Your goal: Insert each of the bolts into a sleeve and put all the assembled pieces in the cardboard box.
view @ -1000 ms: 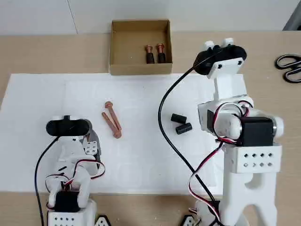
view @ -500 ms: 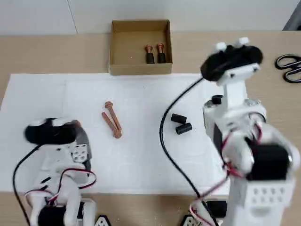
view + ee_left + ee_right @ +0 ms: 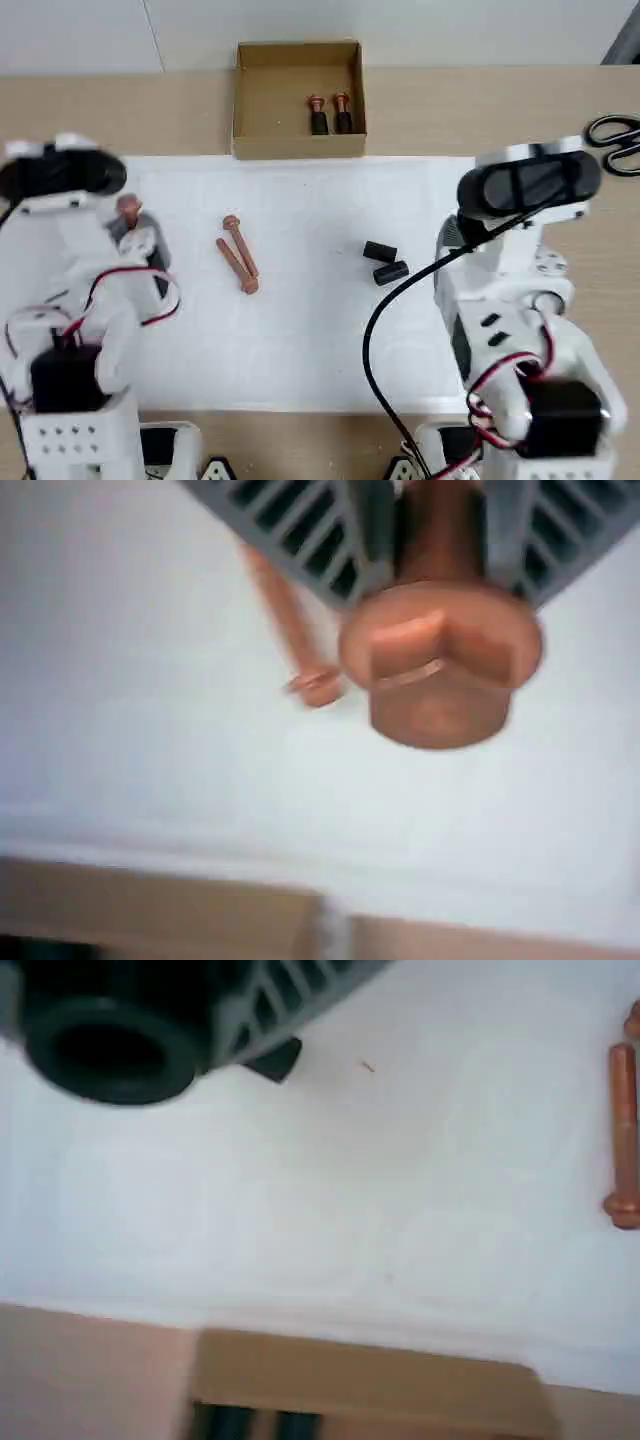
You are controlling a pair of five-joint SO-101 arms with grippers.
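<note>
Left gripper (image 3: 440, 530) clamped on bolt (image 3: 440, 665), head outward. Right gripper (image 3: 150, 1010) grips black sleeve (image 3: 108, 1052). Two loose bolts (image 3: 242, 250), two loose sleeves (image 3: 380, 251) on white sheet (image 3: 300, 330).

Held bolt (image 3: 440, 660): copper-toned metal, smooth, dull sheen on the hex head; left claw (image 3: 435, 530) fingers (image 3: 290, 530): grey ribbed plastic, matt; held sleeve (image 3: 110, 1055), upper left of the right wrist view: black, matt, plastic or rubber by look; loose bolts (image 3: 240, 255): same coppery metal; sheet (image 3: 300, 340): white paper, matt, smooth; cardboard box (image 3: 300, 146): brown, matt, raw-cut edges; bench (image 3: 120, 110): pale wood-look, smooth; arm shells (image 3: 520, 300): white plastic, faint gloss.
</note>
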